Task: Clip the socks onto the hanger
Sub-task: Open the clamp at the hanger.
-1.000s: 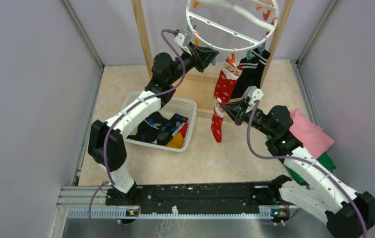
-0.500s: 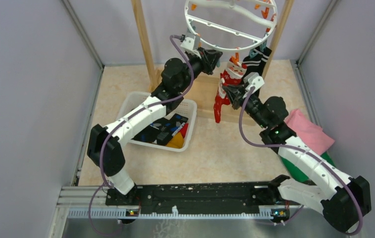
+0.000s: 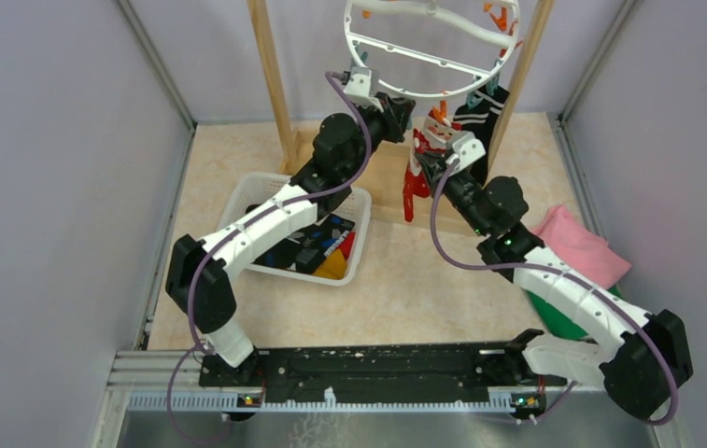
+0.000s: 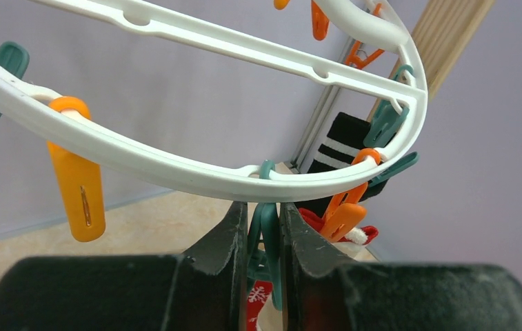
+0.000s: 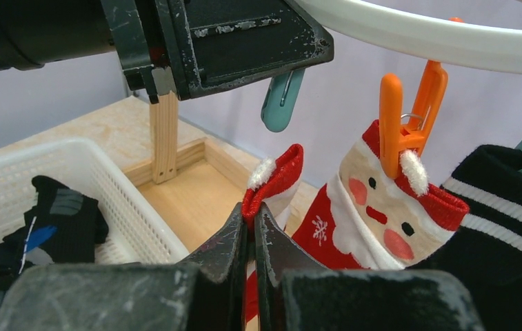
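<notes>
Red sock (image 5: 277,178) is pinched by right fingers (image 5: 222,249); left fingers (image 4: 220,241) squeeze a teal peg (image 4: 268,226) on the hanger (image 4: 175,165).

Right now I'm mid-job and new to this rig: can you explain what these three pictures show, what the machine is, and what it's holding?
The machine is two robot arms, a left arm and a right arm, bolted at the near edge of the table. The top picture looks down from above and behind them. The other two come from a camera on each wrist.

A white ring hanger hangs between wooden posts. The left claw pinches a teal peg on the ring. The right claw holds the cuff of a red sock just below that peg. Beside it, a Santa sock hangs from an orange peg, next to a black striped sock.

On the table are a white basket with more socks, a pink cloth and a green cloth.
</notes>
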`<state>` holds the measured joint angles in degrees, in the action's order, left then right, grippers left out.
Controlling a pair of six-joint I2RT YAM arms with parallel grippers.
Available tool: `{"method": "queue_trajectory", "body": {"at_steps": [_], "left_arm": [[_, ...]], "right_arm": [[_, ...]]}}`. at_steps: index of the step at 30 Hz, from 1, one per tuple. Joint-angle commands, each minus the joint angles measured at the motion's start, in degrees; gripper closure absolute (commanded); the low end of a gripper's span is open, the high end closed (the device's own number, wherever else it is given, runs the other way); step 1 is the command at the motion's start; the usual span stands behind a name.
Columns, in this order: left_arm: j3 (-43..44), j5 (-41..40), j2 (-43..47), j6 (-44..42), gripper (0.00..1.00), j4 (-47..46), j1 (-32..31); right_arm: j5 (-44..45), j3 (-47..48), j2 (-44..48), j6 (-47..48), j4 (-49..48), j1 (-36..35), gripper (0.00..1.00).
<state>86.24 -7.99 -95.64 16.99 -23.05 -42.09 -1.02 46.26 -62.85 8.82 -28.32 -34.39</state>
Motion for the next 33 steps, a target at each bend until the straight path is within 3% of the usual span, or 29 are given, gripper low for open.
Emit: {"method": "queue_trajectory", "body": {"at_steps": [1,33], "left_arm": [[1.66,-5.07,2.17,2.84,1.0,0.22,-0.25],[2.89,-8.02,1.76,7.42,1.0,3.52,-0.8]], "right_arm": [[2.55,3.69,-1.47,1.36,-4.5,-1.09,1.0],[1.89,6.3,-6.24,2.07,-3.7,-3.09,1.0]]}}
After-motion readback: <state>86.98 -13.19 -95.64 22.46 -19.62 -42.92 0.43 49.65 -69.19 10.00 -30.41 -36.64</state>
